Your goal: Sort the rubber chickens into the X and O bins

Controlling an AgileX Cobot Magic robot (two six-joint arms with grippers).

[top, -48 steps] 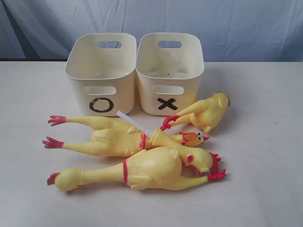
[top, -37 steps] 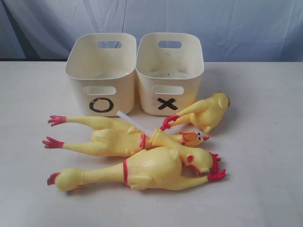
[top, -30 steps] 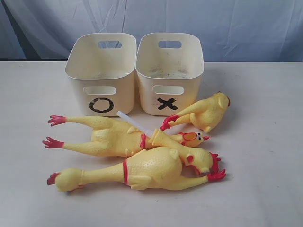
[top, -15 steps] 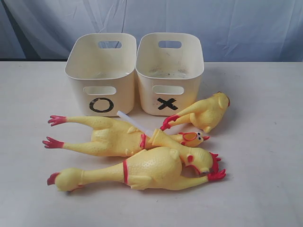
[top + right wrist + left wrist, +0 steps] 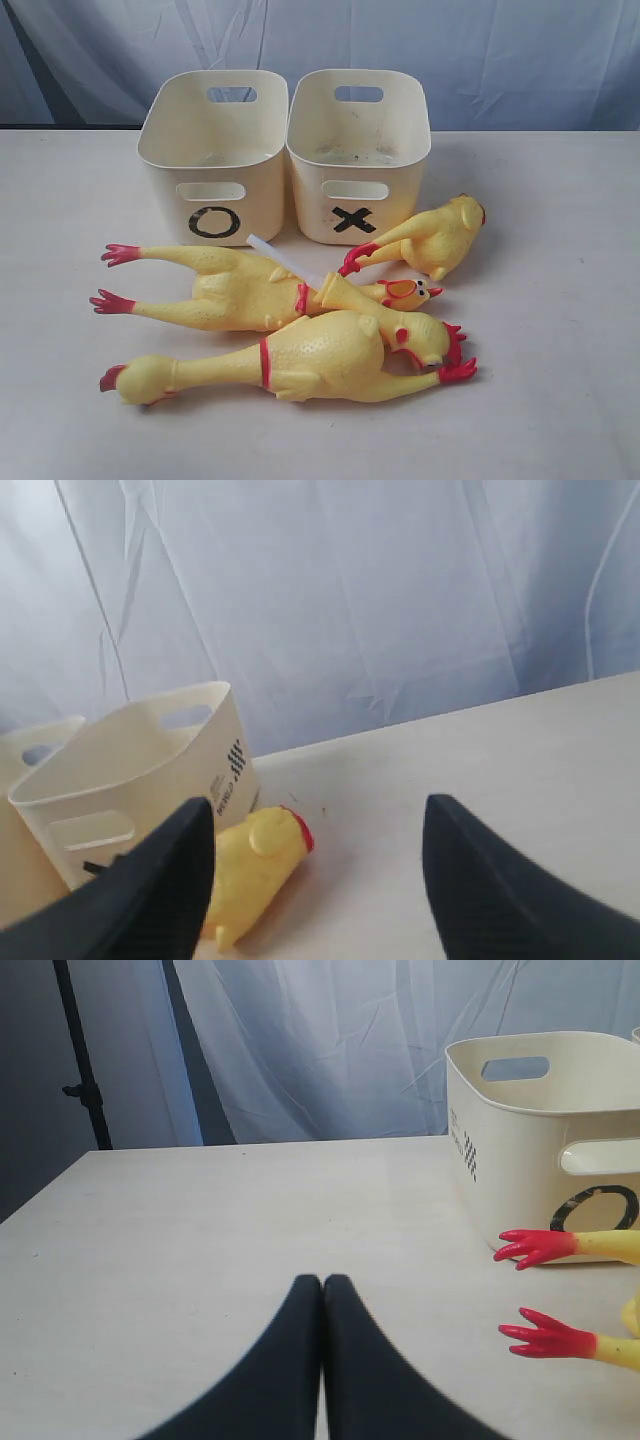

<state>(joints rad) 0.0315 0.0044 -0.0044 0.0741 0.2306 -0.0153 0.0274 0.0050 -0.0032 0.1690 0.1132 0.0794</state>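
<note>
Yellow rubber chickens [image 5: 320, 360] lie heaped just before your O bin [image 5: 215, 215] and X bin [image 5: 355, 212], none sorted yet. Your left gripper [image 5: 322, 1285] is pinched closed, empty; your right gripper [image 5: 318, 808] gapes wide toward the plump chicken [image 5: 255, 865], likely readied for it.

L wrist: one long chicken [image 5: 610, 1245] cut off past legs, O bin [image 5: 520, 1140] clipped; R wrist: short chicken [image 5: 255, 865] partly hidden.

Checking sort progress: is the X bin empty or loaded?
Empty: the X bin shows only a bare, scuffed interior in the exterior view, nothing inside.
</note>
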